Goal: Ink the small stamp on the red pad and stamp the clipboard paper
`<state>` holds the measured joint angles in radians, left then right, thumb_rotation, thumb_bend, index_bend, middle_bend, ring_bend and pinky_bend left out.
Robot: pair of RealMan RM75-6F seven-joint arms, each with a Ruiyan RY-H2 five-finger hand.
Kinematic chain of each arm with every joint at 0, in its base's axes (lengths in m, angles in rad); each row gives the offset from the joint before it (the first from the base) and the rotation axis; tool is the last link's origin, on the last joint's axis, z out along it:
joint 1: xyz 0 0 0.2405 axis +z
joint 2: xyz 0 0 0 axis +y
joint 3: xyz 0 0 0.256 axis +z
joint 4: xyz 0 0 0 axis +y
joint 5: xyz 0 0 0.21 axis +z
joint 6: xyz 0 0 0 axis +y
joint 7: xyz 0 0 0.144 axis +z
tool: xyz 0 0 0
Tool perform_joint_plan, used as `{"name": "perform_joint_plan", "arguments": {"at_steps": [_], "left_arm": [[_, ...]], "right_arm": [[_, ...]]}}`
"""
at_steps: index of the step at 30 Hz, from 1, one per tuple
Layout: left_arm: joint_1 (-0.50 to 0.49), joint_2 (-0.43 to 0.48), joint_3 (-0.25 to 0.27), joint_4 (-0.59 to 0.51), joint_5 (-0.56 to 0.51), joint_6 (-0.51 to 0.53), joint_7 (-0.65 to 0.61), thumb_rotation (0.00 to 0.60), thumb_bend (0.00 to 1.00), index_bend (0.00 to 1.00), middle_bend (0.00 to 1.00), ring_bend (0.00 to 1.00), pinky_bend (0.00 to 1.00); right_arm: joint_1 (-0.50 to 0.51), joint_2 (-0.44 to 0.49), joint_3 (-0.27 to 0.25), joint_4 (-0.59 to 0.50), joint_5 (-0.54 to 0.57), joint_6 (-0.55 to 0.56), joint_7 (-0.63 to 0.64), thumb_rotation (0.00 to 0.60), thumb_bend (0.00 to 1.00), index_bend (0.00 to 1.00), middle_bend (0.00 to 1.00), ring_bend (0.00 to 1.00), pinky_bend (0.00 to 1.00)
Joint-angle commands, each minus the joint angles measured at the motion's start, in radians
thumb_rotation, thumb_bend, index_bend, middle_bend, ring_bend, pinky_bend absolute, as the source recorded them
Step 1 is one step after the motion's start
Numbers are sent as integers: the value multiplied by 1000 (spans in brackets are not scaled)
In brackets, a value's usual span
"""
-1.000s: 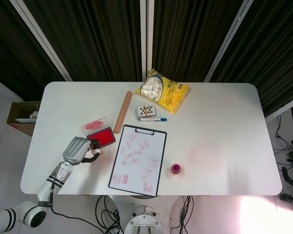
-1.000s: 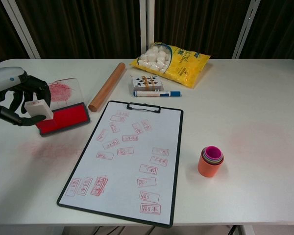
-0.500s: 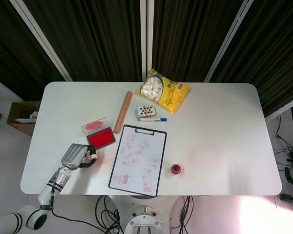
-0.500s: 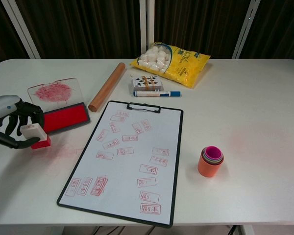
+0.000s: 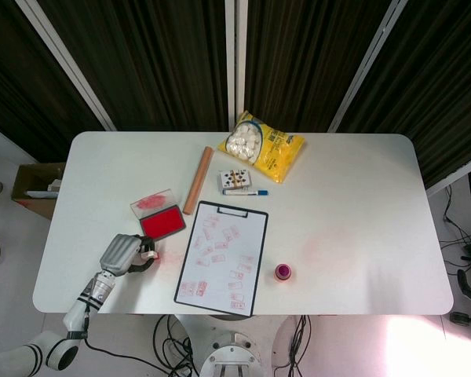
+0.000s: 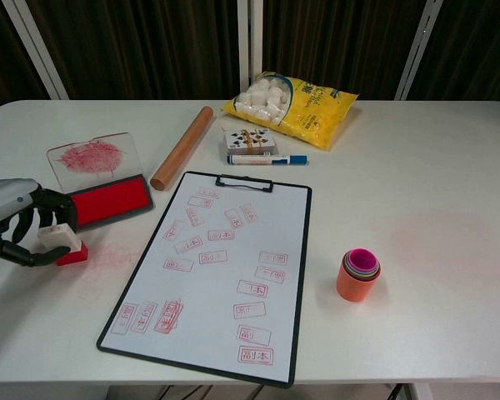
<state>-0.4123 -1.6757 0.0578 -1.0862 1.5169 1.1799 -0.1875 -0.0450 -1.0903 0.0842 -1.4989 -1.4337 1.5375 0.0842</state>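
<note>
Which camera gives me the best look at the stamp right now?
The chest view: the stamp shows large, white top over red base, in the left robot hand. The head view shows only a speck of it beside the robot hand.

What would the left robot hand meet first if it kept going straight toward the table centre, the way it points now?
Probably the clipboard: the left robot hand, holding the small stamp, points at its near-left edge, with only bare table between. Depth is uncertain.

small white-and-red stamp upright on table, red pad open just behind, clipboard paper covered in red prints
</note>
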Motion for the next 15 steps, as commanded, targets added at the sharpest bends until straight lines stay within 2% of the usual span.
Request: {"name": "perform_joint_plan", "arguments": {"at_steps": [1,5,15], "left_arm": [[2,-4,0,9,6,2,-5,600,375,508,562,528,676],[3,-6,0,18,14,5,-5,600,355,443,518,518,676],[11,-3,1,28,28,13,-8,600,323,418,481,497,675]], "right_arm": [[0,0,0,0,1,1,0,600,324,0,0,0,0],[0,0,0,-1,0,0,0,600,324,0,0,0,0],[4,0,1,-2,0,-4,-3,600,324,0,0,0,0]]}}
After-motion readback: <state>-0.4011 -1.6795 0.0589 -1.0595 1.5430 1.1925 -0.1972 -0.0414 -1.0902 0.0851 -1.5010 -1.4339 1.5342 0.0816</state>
